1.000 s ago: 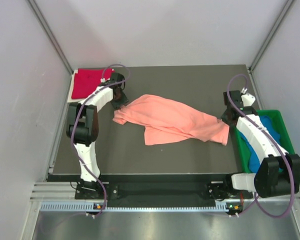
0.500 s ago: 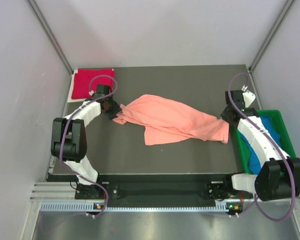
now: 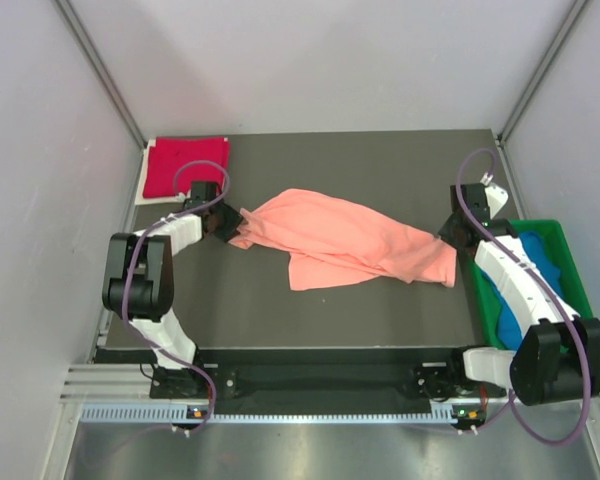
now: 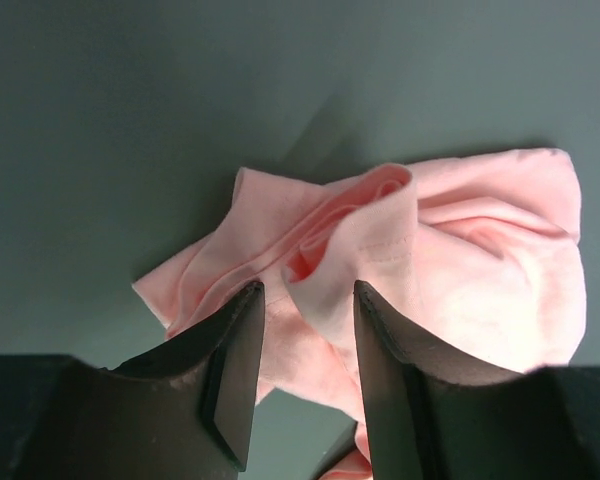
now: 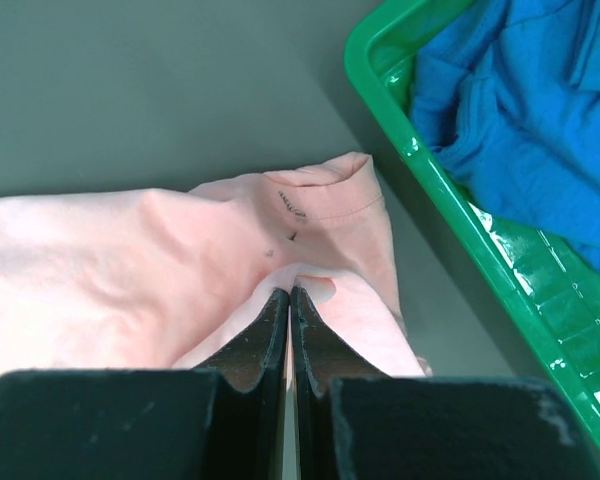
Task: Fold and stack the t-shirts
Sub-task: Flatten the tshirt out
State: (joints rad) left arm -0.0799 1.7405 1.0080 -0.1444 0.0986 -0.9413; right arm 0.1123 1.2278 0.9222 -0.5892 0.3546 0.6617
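Step in hand, as I judge it: take both ends of the salmon-pink t-shirt [image 3: 350,240] and spread it flat for folding.

Left gripper [image 4: 307,295]: jaws part-way apart, straddling a rolled hem at the shirt's left end. Cloth shows between and just ahead of the fingers, but it is not pinched.

Right gripper [image 5: 286,295]: fingers pressed together. The cloth rises in a ridge to their tips, so I read it as pinching the shirt's right end, just beside the green tray [image 5: 420,170].

Shirt position: crumpled in a slanting band across the middle of the table [image 3: 360,160], left end at the left gripper, right end at the right one. The crimson-red t-shirt [image 3: 185,165] lies folded at the far left corner. The blue t-shirt [image 5: 520,90] is heaped in the tray.

Notes for doing it well:
- Seat the whole roll of the hem between the left pads before closing, since a one-layer grab would let the rest sag.
- Lift both ends evenly and draw them apart gently.
- Keep the right end off the tray rim.
- Risk: the hem slips out once tension comes on.
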